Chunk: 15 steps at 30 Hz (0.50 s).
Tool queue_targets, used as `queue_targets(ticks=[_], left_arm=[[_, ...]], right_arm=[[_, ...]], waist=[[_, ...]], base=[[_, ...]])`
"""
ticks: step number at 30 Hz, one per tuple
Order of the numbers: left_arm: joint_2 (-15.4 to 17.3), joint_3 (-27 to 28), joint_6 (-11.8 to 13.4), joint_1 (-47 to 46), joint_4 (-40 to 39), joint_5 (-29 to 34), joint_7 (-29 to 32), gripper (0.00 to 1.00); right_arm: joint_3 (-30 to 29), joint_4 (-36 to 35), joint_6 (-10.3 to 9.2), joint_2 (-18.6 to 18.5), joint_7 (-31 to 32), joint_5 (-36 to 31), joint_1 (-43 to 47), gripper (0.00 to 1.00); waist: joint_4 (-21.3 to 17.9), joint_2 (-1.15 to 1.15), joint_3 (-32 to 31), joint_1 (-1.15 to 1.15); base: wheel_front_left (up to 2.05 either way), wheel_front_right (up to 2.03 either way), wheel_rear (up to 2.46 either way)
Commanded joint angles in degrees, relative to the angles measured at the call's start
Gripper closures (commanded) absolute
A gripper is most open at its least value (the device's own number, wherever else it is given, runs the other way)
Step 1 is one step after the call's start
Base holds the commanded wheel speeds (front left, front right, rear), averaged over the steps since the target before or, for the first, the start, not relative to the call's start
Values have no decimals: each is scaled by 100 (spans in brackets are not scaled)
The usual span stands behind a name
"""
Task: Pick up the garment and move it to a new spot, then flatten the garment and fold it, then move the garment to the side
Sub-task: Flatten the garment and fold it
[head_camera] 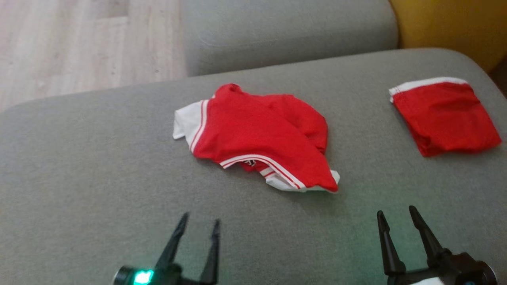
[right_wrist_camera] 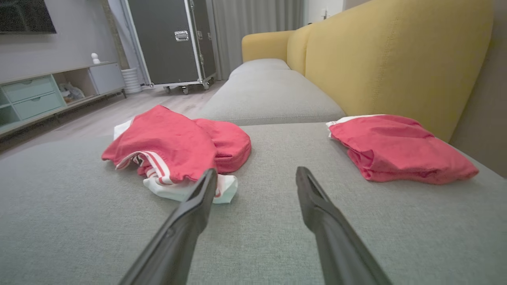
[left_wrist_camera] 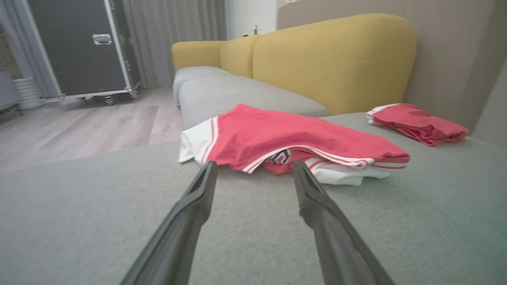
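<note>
Head view: the left gripper (head_camera: 201, 219) and right gripper (head_camera: 396, 211) hover spread and empty over the grey cushion (head_camera: 79, 178), just short of the crumpled red garment (head_camera: 257, 134) at its middle. Best to pinch its near white hem (head_camera: 285, 183), one corner each. Bare cushion lies leftward; a folded red pile (head_camera: 443, 114) sits far right.

I count two red garments: one rumpled garment (head_camera: 257, 134) with white trim, and one folded garment (head_camera: 445, 116). Two grippers are mine, the left gripper (head_camera: 201, 217) and the right gripper (head_camera: 396, 209), each with two dark fingers, four fingers in all. There are three grey seat cushions, the near cushion (head_camera: 79, 178) and two beyond it (head_camera: 285, 35), and one black wheeled case (right_wrist_camera: 174, 39).
</note>
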Motion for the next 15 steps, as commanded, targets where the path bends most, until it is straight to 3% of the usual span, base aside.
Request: queue_targets(ticks=[1, 15], left_arm=[[-32, 45, -41, -373, -89, 115, -30, 0], [-32, -1541, -620, -2761, 1704, 1067, -30, 0]], right_arm=[[156, -188, 37, -42, -62, -39, -327, 0], [236, -245, 37, -58, -62, -147, -874, 0]], waist=[[-181, 0, 231, -1], [-813, 0, 1214, -1]], base=[[0, 0, 0], [0, 0, 0]])
